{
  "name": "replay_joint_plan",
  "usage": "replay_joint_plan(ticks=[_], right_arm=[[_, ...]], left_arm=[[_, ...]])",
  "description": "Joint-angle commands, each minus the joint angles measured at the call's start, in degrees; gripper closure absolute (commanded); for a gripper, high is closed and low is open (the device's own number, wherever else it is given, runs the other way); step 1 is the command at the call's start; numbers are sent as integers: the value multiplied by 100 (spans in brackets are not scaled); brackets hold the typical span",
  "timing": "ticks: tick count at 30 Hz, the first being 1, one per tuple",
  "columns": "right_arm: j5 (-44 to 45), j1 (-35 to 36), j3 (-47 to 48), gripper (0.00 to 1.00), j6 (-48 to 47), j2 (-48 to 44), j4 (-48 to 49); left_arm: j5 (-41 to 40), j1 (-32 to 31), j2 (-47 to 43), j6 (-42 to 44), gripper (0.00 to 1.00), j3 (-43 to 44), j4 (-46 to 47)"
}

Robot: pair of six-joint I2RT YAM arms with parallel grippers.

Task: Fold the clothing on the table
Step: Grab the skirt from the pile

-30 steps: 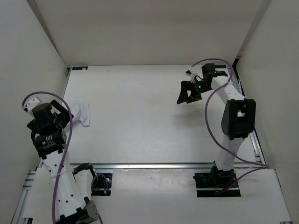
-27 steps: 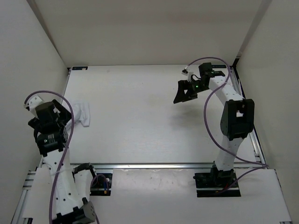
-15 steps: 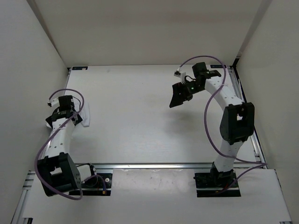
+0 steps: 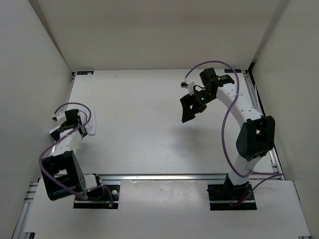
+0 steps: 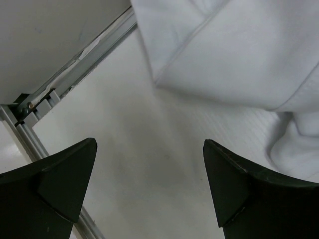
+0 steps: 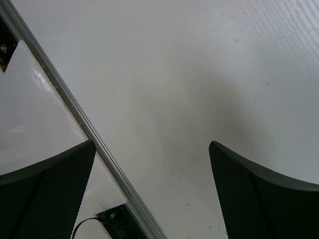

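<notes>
The clothing is a small bunched white fabric piece lying near the left edge of the table. My left gripper hangs just in front of it, pointing down. In the left wrist view the clothing fills the upper right with folds and a hem, and the left gripper stands open over bare table just short of it, touching nothing. My right gripper hovers open above the table's right-centre, far from the fabric. The right wrist view has the right gripper wide open over bare tabletop.
An aluminium rail runs along the table's left edge close beside the clothing. The front rail separates the table from the arm bases. White walls enclose the left, back and right sides.
The left arm has folded down and forward, bringing its gripper low beside the clothing. The right gripper has drifted left toward the table's middle. Both stay open.
</notes>
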Motion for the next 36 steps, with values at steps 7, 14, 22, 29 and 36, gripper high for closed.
replay_joint_plan(ticks=[7, 14, 22, 29, 36], right_arm=[[497, 196, 53, 1, 232, -345, -157], [383, 29, 122, 1, 215, -205, -199], [427, -173, 597, 0, 145, 77, -490], [471, -393, 667, 1, 189, 165, -552], [444, -420, 711, 1, 347, 305, -455]], left_arm=[[41, -212, 249, 260, 12, 706, 440], [365, 86, 792, 666, 6, 1357, 659], [481, 8, 1751, 603, 4, 1797, 844], [780, 297, 1989, 314, 24, 1587, 897], [790, 96, 1822, 436, 100, 1577, 941]])
